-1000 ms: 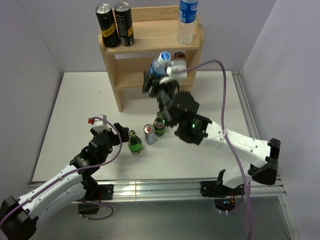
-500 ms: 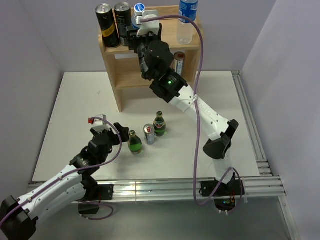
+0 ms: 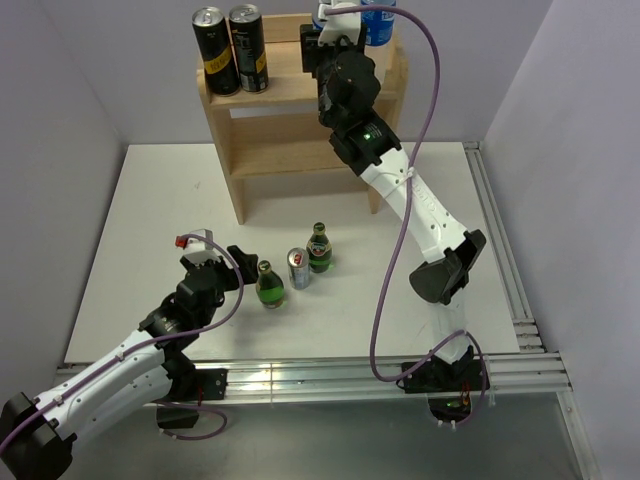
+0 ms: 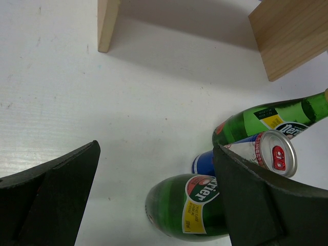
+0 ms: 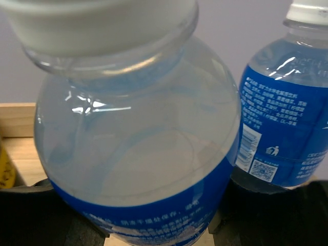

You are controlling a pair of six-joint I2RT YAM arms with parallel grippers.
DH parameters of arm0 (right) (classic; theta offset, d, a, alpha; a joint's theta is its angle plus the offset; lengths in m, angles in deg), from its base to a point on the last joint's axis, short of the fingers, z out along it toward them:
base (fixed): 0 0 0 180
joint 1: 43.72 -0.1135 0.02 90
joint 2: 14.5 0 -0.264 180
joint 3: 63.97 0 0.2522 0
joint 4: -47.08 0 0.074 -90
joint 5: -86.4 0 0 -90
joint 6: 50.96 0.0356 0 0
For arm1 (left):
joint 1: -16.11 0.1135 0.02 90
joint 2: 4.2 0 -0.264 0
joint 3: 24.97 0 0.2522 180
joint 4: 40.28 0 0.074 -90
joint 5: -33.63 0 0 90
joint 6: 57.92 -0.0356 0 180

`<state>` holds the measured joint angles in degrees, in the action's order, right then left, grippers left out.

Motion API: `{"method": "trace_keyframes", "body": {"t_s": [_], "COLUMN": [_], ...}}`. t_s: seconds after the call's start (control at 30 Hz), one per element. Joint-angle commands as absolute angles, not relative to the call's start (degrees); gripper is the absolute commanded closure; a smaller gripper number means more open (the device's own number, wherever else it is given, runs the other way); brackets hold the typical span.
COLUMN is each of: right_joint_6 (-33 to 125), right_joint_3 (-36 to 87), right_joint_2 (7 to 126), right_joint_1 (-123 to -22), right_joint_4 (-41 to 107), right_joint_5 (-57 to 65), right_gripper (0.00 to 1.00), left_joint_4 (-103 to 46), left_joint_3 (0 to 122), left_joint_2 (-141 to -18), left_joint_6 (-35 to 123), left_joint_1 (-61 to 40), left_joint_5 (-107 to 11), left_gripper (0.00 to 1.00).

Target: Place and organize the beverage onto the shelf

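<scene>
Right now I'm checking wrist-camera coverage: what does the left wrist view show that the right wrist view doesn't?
Only the left wrist view: a green glass bottle with a red-and-yellow label, a second green glass bottle, a silver drinks can, the white table and the open left fingers. Only the right wrist view: a clear blue-labelled plastic water bottle filling the frame, with a matching water bottle to its right. Both: the light-wood shelf.
</scene>
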<state>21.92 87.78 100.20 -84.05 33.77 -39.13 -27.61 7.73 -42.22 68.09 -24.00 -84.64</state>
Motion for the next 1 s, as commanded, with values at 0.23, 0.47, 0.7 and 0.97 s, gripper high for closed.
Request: {"method": "trace_keyframes", "body": {"t_s": [0.23, 0.47, 0.7, 0.97], "right_joint_6": [22.78, 25.33, 27.53, 27.18], "right_joint_3": [91.30, 88.13, 86.38, 86.37], "right_joint_2": [98.62, 97.65, 96.86, 98.53], "right_joint_1": [-81.95, -81.42, -81.42, -81.34], "right_joint_4": [41.85, 41.15, 39.47, 40.09], "right_joint_5": [-36.82, -37.35, -38.67, -39.81], "right_gripper": [1.00, 1.00, 0.97, 0.26], "left_joint_4": [-29.51, -29.60, -29.60, -29.69], "left_joint_3": [7.51, 7.69, 7.69, 7.69], "left_joint_2": [-41.90, -42.43, -42.34, -42.43], "left_joint_6": [67.32, 67.23, 67.23, 67.23], "left_joint_1": [-24.23, -24.23, -24.23, -24.23], "left_joint_5": [-83.96, -84.05, -83.96, -83.87], "left_gripper": [0.01, 0.01, 0.01, 0.01]}}
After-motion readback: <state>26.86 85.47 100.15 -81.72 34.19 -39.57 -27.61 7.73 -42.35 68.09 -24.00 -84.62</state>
